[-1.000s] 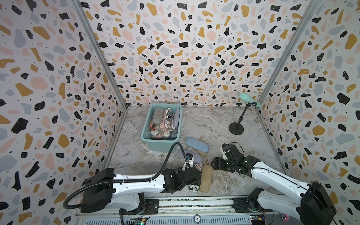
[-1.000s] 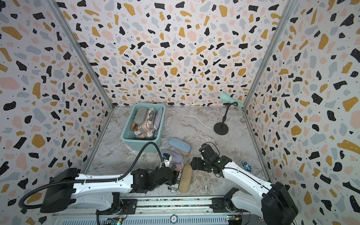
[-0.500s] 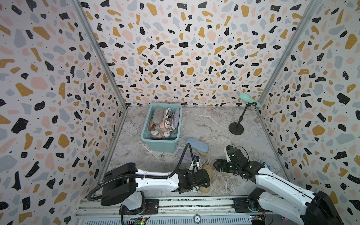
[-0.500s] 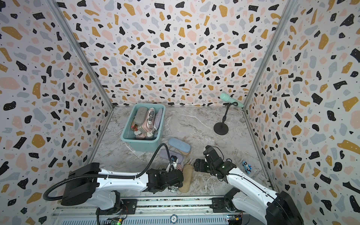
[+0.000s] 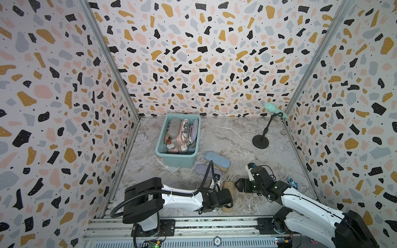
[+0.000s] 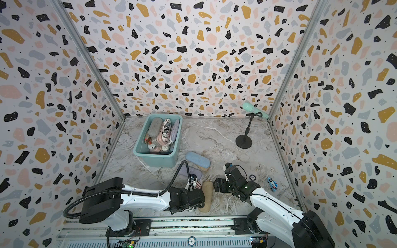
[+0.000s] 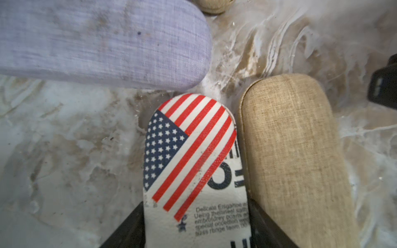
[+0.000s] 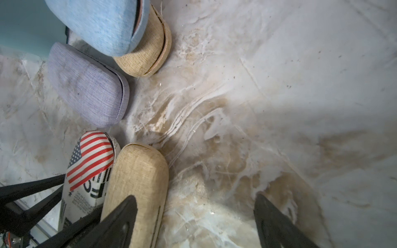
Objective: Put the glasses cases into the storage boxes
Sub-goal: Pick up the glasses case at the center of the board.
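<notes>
Flag case: lying flat on the table, well in front of the tub, on the tub's near side toward the robot base. The left gripper is set over it. The jaws are closed in against both long sides, with 1 finger wedged between it and the tan case. No lift is shown, and the firmness of the hold cannot be judged.

Tan case: touching the flag case along its length, equally far from the tub. The right gripper is held low beside it, jaws wide, nothing held. 1 finger overlaps the tan case's edge; the other is over bare table.

Nearer the tub: the lavender case, and the light blue case just off the tub's near corner, propped on a 2nd tan case.

Tub: well filled. Grey, newsprint, lavender and pink cases are seen packed in, some on edge. An exact count cannot be made.

Progress, as judged: mostly done. 5 cases are left outside the tub, 1 of them under the left jaws. Room in the tub looks tight, so the last cases may have to be laid on top.

Well apart from the tub, at the back: a microphone on a stand, not part of the task.
</notes>
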Action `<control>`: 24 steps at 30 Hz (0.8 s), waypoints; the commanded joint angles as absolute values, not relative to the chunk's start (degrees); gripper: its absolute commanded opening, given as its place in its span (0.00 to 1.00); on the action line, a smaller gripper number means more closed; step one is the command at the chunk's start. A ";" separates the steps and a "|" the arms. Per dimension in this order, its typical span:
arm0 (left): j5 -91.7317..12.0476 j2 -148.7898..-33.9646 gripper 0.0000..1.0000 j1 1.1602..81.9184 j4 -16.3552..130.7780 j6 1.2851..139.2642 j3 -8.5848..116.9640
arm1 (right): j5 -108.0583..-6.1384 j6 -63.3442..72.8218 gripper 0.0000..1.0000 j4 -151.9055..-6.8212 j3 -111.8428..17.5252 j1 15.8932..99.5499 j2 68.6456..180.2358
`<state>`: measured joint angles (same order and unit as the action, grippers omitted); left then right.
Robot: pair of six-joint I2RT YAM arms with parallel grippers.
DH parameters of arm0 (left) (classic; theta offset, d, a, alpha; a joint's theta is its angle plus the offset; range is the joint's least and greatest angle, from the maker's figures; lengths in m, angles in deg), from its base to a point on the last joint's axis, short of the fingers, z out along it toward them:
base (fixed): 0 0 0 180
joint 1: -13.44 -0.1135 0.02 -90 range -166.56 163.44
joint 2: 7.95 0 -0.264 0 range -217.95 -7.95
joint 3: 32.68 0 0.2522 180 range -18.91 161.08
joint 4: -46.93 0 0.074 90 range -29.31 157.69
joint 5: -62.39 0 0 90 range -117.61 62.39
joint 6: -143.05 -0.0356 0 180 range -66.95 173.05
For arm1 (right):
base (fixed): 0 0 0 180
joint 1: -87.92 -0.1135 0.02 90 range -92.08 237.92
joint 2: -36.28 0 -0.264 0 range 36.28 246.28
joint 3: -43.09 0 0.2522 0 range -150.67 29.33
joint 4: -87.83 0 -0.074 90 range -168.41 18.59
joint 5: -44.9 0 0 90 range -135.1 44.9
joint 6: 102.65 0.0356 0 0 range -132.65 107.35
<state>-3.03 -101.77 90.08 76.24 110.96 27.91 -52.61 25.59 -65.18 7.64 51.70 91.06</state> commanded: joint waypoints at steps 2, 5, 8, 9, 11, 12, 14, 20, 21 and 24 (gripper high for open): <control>-1.50 -102.87 0.75 90.34 78.03 111.59 28.86 | -53.01 23.31 0.87 -65.50 5.79 51.82 91.30; -1.23 -102.19 0.72 90.34 77.29 111.59 28.12 | -52.88 23.04 0.87 -65.33 5.83 51.87 91.38; -0.32 -100.65 0.67 90.34 77.73 111.68 27.77 | -52.98 23.00 0.87 -65.32 5.86 51.89 91.24; 0.09 -99.81 0.66 90.34 77.83 111.67 27.46 | -52.96 22.97 0.87 -65.40 5.86 51.88 91.06; 1.29 -97.68 0.65 90.34 77.20 111.59 26.71 | -52.85 22.95 0.87 -65.12 5.84 51.83 90.77; 2.02 -96.38 0.64 90.34 76.24 111.50 25.99 | -52.82 22.82 0.87 -64.63 5.60 51.81 90.62; 2.79 -93.42 0.60 90.43 73.33 111.28 23.48 | -52.76 22.64 0.87 -64.18 5.55 51.88 90.13; 4.22 -88.28 0.54 90.43 69.84 111.80 18.67 | -52.43 22.71 0.86 -63.61 4.74 51.84 89.54; 4.04 -88.13 0.54 90.43 69.83 111.60 18.65 | -52.40 22.69 0.86 -63.48 4.49 51.88 89.67; 3.19 -87.83 0.54 90.43 70.29 110.84 19.18 | -52.49 22.69 0.86 -63.90 4.20 51.82 89.89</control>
